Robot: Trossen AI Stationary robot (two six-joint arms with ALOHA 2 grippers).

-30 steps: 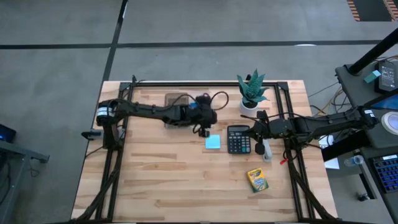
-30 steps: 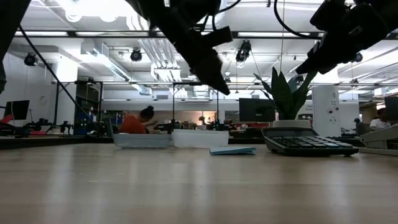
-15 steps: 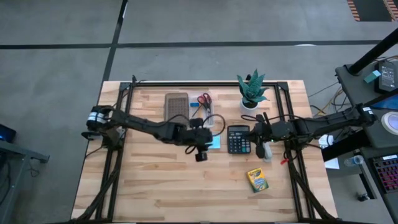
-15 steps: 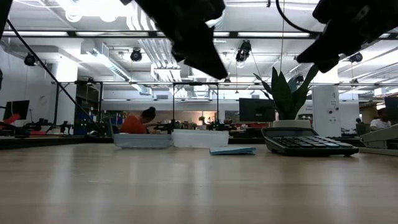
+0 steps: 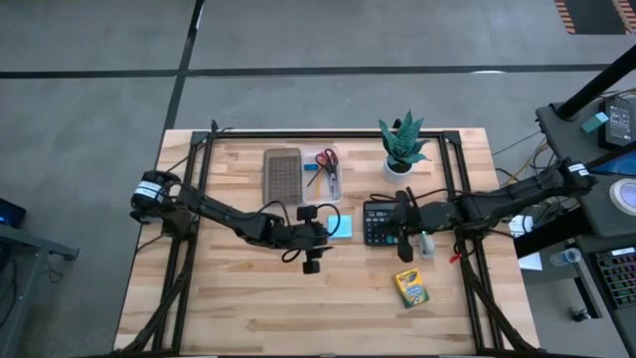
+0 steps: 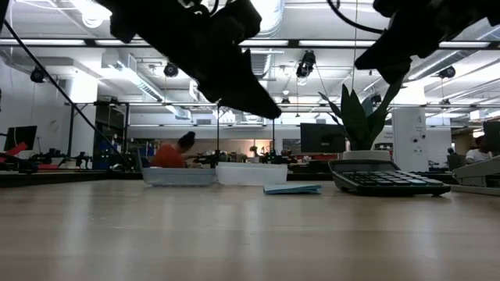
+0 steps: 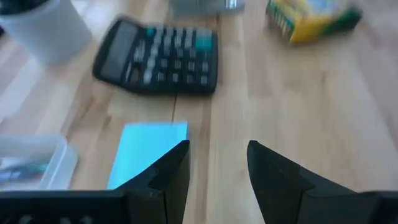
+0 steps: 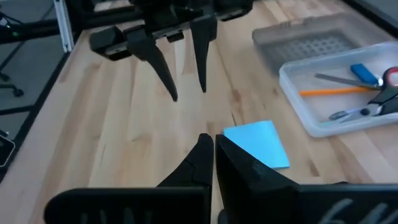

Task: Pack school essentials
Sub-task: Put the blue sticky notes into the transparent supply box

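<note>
Right wrist view, clear bin point(image 8: 298, 84) (scissors point(image 8: 367, 106), pencils point(image 8: 339, 84))

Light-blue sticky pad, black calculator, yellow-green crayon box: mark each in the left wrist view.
Light-blue square sticky pad point(image 7: 148, 154): left wrist view, centre of top sheet.
Black desk calculator point(image 7: 163, 57): left wrist view, middle of keypad.
Yellow-green cardboard crayon box point(image 7: 313, 18): left wrist view, front face.

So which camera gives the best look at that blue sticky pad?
The right wrist view: the sticky pad lies mostly unblocked on the wood, beside the clear tray. The left wrist view shows it blurred and partly cut off. The high view shows a small square; the low view only a thin edge.
</note>
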